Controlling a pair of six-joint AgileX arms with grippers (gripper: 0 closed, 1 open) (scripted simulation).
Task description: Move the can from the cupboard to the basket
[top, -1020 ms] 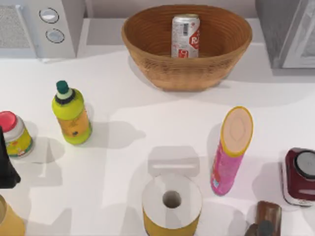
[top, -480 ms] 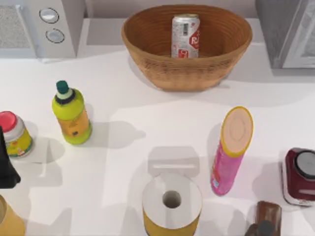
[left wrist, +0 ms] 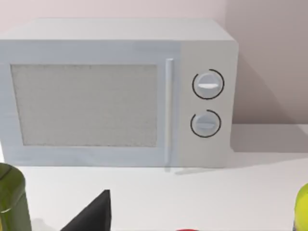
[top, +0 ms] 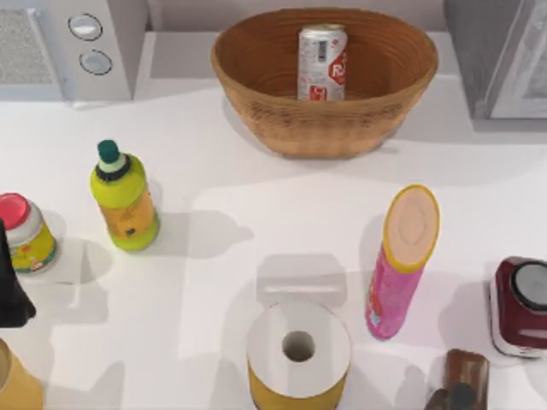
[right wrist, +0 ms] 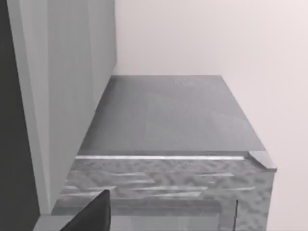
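Can [top: 322,62]: silver with red-and-white label, standing upright inside the basket [top: 256,81], toward its rear wall.
Basket: brown woven wicker, oval, at the back centre of the white surface [top: 256,196].
Cupboard [top: 500,51]: grey box with white-framed pale door, back right corner; its grey top and side appear in the right wrist view [right wrist: 168,115].
Microwave [top: 68,47]: light grey, two round knobs, back left corner; seen face-on from the left wrist view [left wrist: 115,91].
Green-and-yellow bottle [top: 124,198]: upright, left of centre.
Red-lidded jar [top: 26,232]: near the left edge.
Pink tube with yellow rim [top: 402,260]: upright, right of centre.
Paper roll [top: 298,352]: on end, front centre.
Dark red appliance [top: 520,306]: at the right edge.
Left gripper: a dark part sits at the left edge of the top view [top: 10,290]; whether it is spread or pressed together cannot be told.
Right gripper: a dark fingertip [right wrist: 94,214] at the edge of its wrist view; state cannot be told.
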